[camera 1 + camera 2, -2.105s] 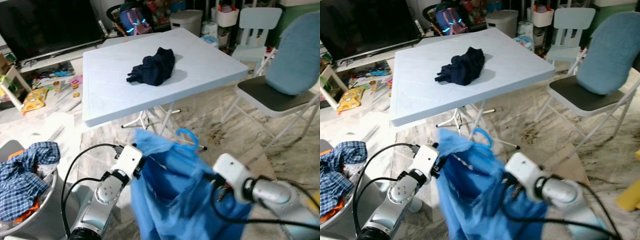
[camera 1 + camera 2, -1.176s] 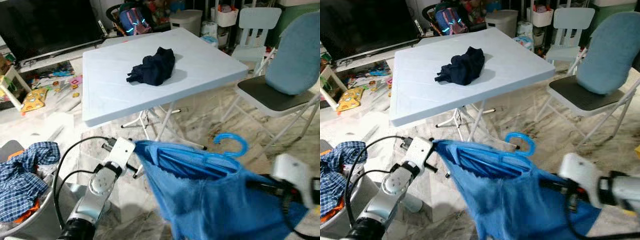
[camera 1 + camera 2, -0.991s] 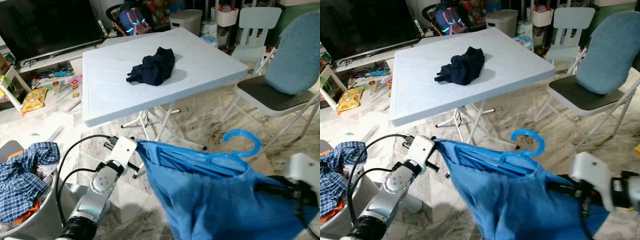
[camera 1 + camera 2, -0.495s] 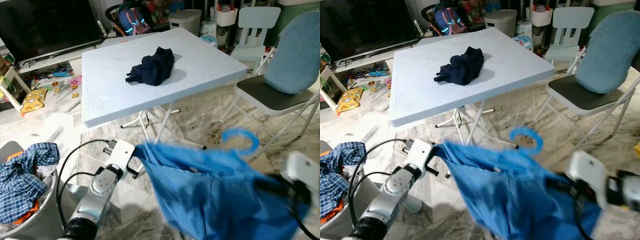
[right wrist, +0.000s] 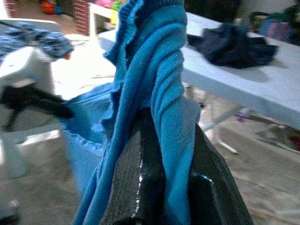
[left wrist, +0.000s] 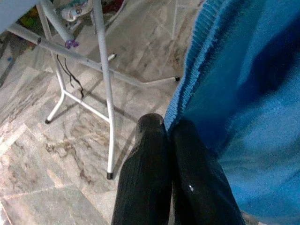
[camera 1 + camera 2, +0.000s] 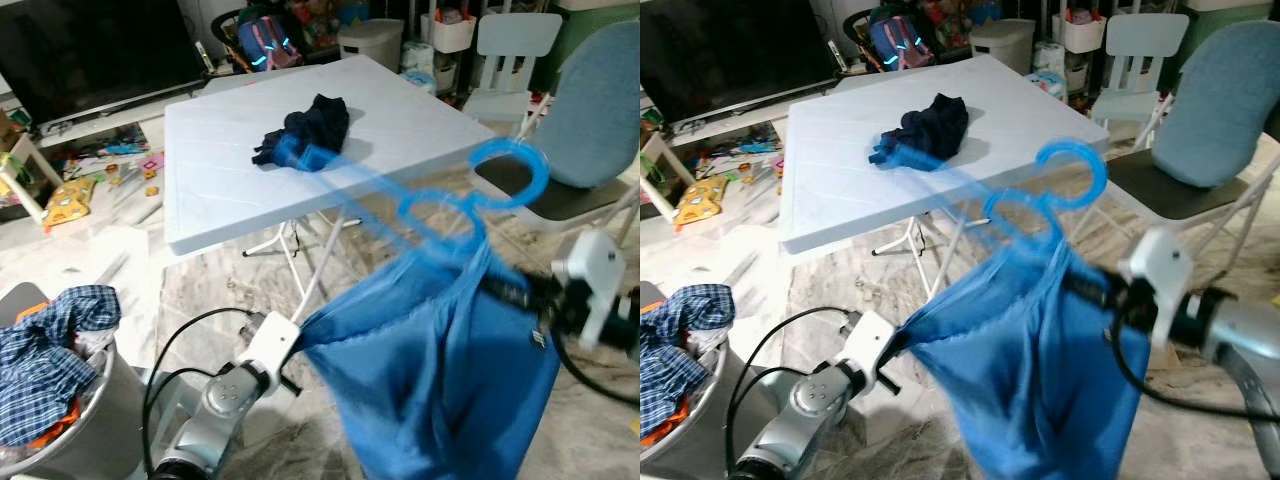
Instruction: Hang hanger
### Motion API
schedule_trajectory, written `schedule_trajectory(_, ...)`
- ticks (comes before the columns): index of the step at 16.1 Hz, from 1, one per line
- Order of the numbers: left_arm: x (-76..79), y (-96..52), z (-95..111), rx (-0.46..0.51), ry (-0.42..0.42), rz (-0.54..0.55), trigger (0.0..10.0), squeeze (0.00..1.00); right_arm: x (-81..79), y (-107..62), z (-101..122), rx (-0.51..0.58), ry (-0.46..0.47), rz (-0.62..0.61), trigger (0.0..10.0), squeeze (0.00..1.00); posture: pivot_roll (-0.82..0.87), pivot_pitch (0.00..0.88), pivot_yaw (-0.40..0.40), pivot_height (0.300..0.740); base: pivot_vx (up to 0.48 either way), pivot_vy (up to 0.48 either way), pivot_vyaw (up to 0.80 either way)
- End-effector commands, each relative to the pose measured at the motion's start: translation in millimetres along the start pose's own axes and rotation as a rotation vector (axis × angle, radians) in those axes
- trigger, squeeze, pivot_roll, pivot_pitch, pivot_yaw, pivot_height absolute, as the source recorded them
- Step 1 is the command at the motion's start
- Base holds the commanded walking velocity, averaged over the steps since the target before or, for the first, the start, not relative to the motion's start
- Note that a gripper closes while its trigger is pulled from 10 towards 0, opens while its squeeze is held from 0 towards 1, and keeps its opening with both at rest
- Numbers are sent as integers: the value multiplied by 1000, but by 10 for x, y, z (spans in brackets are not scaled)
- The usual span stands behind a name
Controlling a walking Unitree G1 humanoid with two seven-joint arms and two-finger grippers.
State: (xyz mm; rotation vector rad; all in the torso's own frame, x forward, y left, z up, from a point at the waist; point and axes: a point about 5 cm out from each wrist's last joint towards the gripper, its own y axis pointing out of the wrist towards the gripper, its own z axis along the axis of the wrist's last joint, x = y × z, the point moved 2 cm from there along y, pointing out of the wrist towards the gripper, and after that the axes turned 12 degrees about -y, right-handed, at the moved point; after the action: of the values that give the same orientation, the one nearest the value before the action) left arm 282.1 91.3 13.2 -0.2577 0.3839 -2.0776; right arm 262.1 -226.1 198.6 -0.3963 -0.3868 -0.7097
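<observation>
Tabletop [image 7: 230,170] ahead carries only a dark garment [image 7: 310,130]. Blue sweater [image 7: 450,390] hangs in the air between both arms, limp and stretchy, so it'll sag and swing. Blue hanger [image 7: 455,205] rides at its top, motion-blurred, light and rigid; best held at the hook neck. Right tool [image 5: 164,168] is clamped on bunched knit near the collar. Left tool [image 6: 166,136] is pinched shut on the hem edge.

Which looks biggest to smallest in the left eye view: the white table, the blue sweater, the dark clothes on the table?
1. White table
2. Blue sweater, though it is nearer the camera, so unsure against the table
3. Dark clothes, clearly smallest
</observation>
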Motion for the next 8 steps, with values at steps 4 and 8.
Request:
schedule_trajectory(4, -120, -7, 167, 74, 23, 52, 0, 0, -13, 515, 83, 63, 49, -217, 10000, 0, -238, 0, 140, 740, 0, 0, 0)
schedule_trajectory(8, 92, -40, 190, 91, 12, -105, 10000, 1000, -259, 747, -61, -21, -27, -186, 10000, 0, -232, 0, 139, 740, 0, 0, 0)
